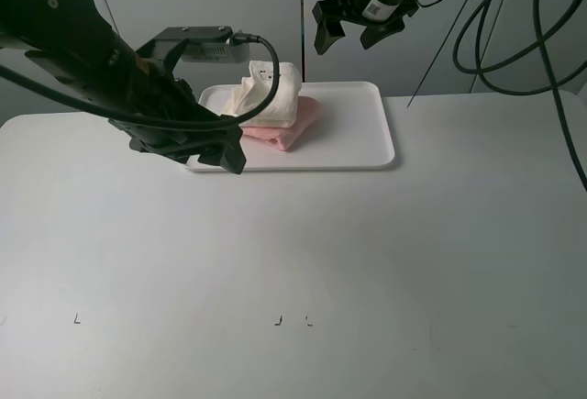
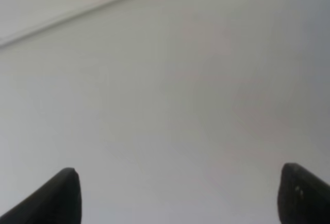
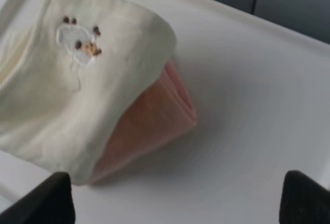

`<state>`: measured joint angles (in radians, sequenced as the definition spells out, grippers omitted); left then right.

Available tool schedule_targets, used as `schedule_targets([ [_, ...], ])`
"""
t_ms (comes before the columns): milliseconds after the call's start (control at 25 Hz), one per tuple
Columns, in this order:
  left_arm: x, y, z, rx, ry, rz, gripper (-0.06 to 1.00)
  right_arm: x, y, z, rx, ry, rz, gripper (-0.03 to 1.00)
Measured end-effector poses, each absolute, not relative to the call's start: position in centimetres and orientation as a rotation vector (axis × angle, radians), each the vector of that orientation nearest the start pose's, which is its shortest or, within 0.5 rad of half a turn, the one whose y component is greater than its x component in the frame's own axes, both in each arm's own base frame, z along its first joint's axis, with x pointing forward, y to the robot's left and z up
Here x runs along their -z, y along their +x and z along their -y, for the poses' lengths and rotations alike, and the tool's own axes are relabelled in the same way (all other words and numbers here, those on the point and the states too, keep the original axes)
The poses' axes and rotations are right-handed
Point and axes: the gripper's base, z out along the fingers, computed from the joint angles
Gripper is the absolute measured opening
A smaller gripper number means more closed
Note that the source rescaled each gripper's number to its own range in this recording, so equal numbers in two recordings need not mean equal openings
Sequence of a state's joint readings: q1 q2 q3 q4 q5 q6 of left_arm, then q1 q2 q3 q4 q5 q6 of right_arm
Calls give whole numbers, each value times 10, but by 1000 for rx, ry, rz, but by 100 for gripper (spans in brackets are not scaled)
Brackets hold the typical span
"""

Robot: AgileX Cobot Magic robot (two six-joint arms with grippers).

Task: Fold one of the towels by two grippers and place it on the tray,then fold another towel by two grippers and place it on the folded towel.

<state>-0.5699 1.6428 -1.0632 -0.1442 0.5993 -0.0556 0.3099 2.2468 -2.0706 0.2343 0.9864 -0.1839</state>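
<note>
A folded cream towel (image 1: 271,94) with a small embroidered patch lies on top of a folded pink towel (image 1: 292,127) on the white tray (image 1: 358,128) at the back of the table. Both towels show in the right wrist view, cream (image 3: 77,90) over pink (image 3: 152,126). My left gripper (image 1: 218,142) is open and empty, raised near the tray's front left edge; its wrist view shows only bare table between its fingertips (image 2: 62,195). My right gripper (image 1: 350,27) is open and empty, raised above the tray's back edge.
The white table (image 1: 293,261) spreads in front of the tray, with small black marks (image 1: 279,321) near its front edge. Black cables (image 1: 514,32) hang at the back right. A grey wall stands behind the table.
</note>
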Motion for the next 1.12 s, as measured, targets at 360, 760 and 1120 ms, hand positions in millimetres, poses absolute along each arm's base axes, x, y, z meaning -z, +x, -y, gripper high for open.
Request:
schedule_targets([
  [360, -259, 225, 131, 142, 449, -2491, 97, -272, 383, -121, -31, -588, -2626, 86],
  [760, -304, 167, 89, 126, 379, -2452, 97, -322, 236, -66, 59, -521, -2553, 94],
  [1120, -330, 116, 57, 150, 363, -2430, 97, -315, 130, -30, 72, -471, -2530, 100],
])
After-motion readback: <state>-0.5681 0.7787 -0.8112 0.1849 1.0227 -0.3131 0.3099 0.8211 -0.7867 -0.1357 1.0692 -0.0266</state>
